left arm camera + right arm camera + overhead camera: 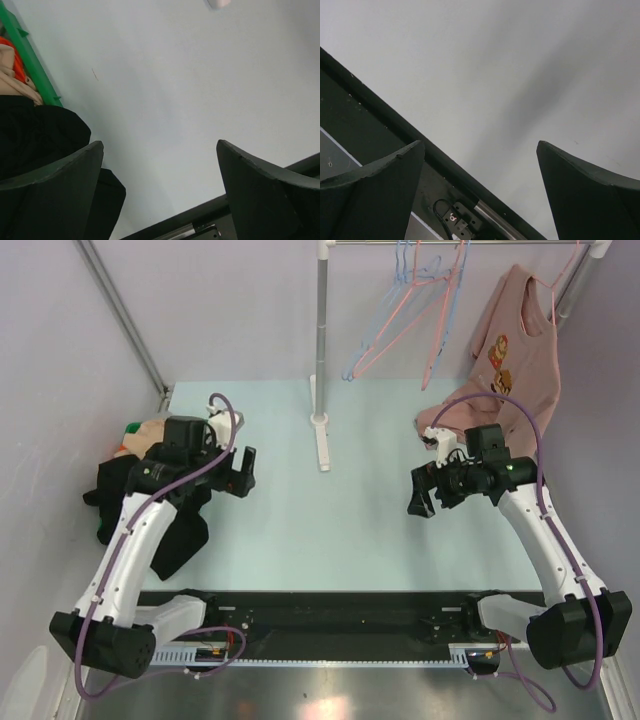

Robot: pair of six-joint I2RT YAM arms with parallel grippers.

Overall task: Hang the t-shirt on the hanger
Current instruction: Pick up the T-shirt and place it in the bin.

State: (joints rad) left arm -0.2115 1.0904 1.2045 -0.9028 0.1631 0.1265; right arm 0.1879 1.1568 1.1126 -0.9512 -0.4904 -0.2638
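The black t-shirt (172,532) lies crumpled at the table's left edge, partly under my left arm. It also shows at the lower left of the left wrist view (35,135); its print is hidden. The light-blue wire hanger (372,338) hangs on the rail at the back, among pink wire hangers. My left gripper (240,472) is open and empty over bare table, just right of the t-shirt (160,150). My right gripper (428,490) is open and empty over the table's right half (480,147).
A tan garment (140,435) lies behind the t-shirt. A dusty-pink shirt (515,350) hangs at the back right, its hem reaching the table. The rack's upright pole (321,340) and foot (322,445) stand at the centre back. A black rail (370,120) runs along the near edge.
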